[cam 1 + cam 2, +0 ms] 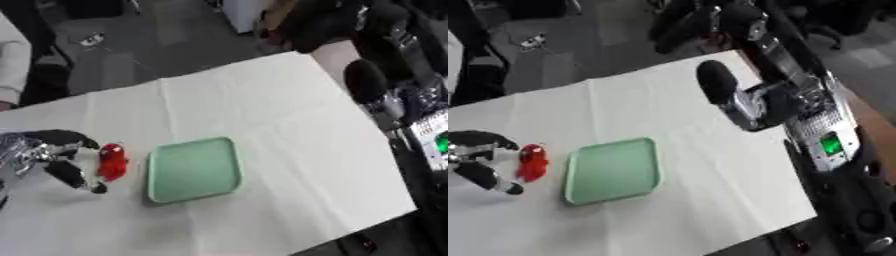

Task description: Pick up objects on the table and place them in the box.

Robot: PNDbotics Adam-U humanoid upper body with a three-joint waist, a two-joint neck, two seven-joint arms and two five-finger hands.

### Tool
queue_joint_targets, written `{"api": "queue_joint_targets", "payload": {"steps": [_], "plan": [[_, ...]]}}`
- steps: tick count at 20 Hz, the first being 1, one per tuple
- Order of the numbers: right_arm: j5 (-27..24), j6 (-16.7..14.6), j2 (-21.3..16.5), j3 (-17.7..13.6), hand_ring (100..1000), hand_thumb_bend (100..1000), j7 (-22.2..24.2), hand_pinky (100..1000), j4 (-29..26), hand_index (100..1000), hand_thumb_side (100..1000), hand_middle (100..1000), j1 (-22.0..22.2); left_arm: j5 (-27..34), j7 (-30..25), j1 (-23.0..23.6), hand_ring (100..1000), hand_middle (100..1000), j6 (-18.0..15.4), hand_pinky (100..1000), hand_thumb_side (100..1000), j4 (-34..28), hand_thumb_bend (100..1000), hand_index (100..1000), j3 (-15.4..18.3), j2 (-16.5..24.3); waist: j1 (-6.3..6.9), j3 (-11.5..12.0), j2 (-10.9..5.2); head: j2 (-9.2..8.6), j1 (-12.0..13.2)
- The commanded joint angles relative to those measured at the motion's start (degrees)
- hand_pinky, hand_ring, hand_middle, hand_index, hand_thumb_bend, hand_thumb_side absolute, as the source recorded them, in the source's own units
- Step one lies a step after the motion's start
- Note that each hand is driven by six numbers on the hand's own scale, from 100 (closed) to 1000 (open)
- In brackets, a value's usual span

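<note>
The left hand [54,155] sits at the left edge of the white-covered table [280,115], beside a small red object [111,161]. Its fingers curve around the near and far sides of the red object. Whether they actually touch or pinch it cannot be told from either view, and the object may be resting on the cloth.

The red object stands just to the left of a shallow green tray [194,170], close to the tray's left rim but apart from it. This tray is the only container visible and appears to serve as the box. Nothing lies inside it.

The right arm enters from the lower right. In the right eye view the right hand [719,82] hangs over the far right part of the table, well apart from the tray. The state of its fingers cannot be determined.

Judged step: securing the red object before carrying it a short way rightward into the tray.

Possible faults from this position:
- The object is small and upright; an uneven closing of the fingers could tip it or push it across the cloth.
- The tray rim is raised. A low carry could strike the rim and shift the tray.
- The cloth could wrinkle under a dragging finger and displace the object.
</note>
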Motion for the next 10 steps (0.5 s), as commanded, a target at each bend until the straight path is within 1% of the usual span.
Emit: {"api": "queue_joint_targets", "payload": {"steps": [1, 4, 7, 10], "plan": [[-0.4, 0.0, 0.0, -0.2, 654, 100, 0.2, 622, -0.9, 706, 800, 637, -1.7, -1.7, 2.3, -1.3, 714, 941, -0.4, 576, 630, 0.4, 722, 983, 1.8, 0.2, -0.18, -0.2, -0.60, -0.51, 0.6], [-0.6, 0.0, 0.3, -0.2, 654, 100, 0.3, 622, -0.9, 706, 799, 637, -2.0, -2.9, 4.0, -1.7, 709, 934, -0.8, 573, 627, 2.1, 728, 979, 3.1, -0.9, -0.19, -0.5, -0.52, -0.64, 1.1], [-0.9, 0.1, 0.8, -0.1, 654, 100, 0.4, 622, -0.9, 705, 799, 637, -2.5, -2.5, 5.2, -1.6, 687, 916, -2.0, 558, 623, 4.6, 729, 976, 4.8, -2.1, -0.21, -1.2, -0.24, -0.82, 1.9], [-1.2, 0.1, 1.5, 0.1, 653, 100, 0.6, 622, -0.9, 706, 798, 637, -3.1, -2.6, 6.0, -1.6, 702, 909, -2.9, 577, 611, 7.2, 714, 973, 6.0, -3.0, -0.27, -1.9, 0.09, -1.05, 2.7]]}}
